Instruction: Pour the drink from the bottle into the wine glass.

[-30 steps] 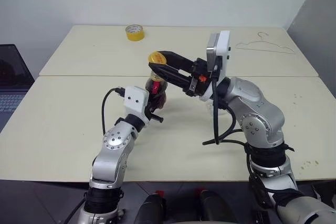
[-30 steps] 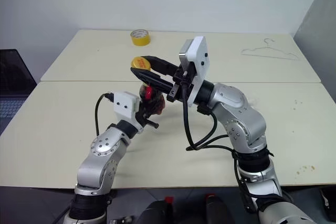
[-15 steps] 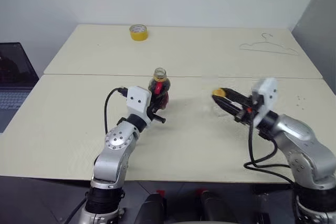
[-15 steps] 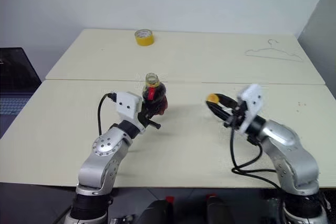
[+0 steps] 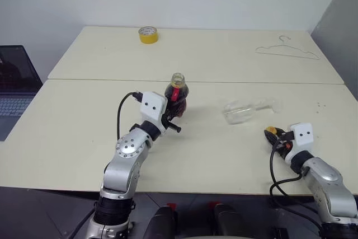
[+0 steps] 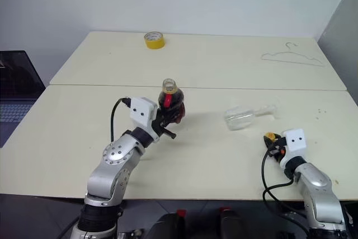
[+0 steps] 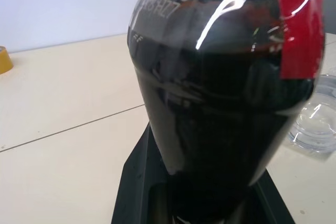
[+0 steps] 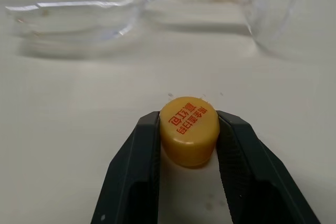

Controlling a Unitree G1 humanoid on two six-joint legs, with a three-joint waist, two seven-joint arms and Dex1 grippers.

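My left gripper (image 5: 174, 115) is shut on the bottle (image 5: 178, 92), holding it upright just above the table near the middle, its neck open. The dark drink (image 7: 210, 129) fills most of its body under the red label. The wine glass (image 5: 239, 112) lies on its side to the right of the bottle, with its foot pointing away to the right. At the table's front right my right gripper (image 5: 273, 136) is low over the surface and shut on the yellow cap (image 8: 189, 126). The glass's stem lies just beyond the cap.
A yellow tape roll (image 5: 147, 34) sits left of centre on the back table. A wire hanger (image 5: 288, 48) lies at the far right. A laptop (image 5: 14, 82) stands off the table's left edge. A seam (image 5: 251, 82) joins the two tables.
My right arm swung from above the bottle down and to the right, carrying the yellow cap away and leaving the neck open. The left gripper kept the bottle nearly still.
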